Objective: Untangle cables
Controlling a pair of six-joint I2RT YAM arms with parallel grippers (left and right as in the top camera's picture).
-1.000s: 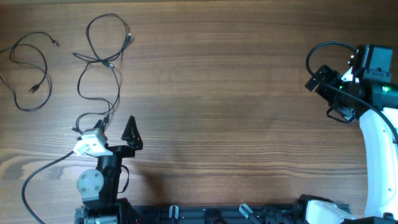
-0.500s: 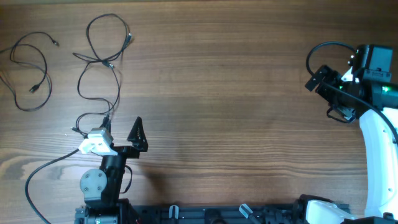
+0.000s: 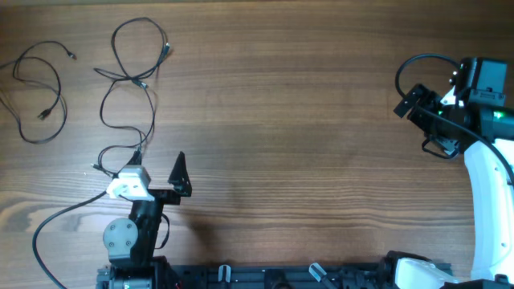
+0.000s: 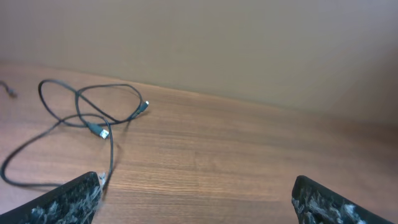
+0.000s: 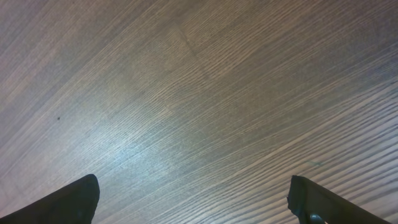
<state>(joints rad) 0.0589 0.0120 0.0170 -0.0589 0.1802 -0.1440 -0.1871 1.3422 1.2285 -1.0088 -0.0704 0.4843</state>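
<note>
Two sets of thin black cables (image 3: pixel 132 79) lie on the desk's (image 3: pixel 305 96) left side. A loose loop (image 3: pixel 42 115) sits apart, and a crossed chain (image 3: pixel 152 112) trails down to just beside the left end effector (image 3: pixel 157 172), which is spread wide and empty. The right end effector (image 3: pixel 422 124), likewise agape and empty, is well apart. The cords look light, limp and slippery; a strand beside the crossing (image 4: pixel 79 115) seems the safest hold, not the plugs (image 4: pixel 99 130).
</note>
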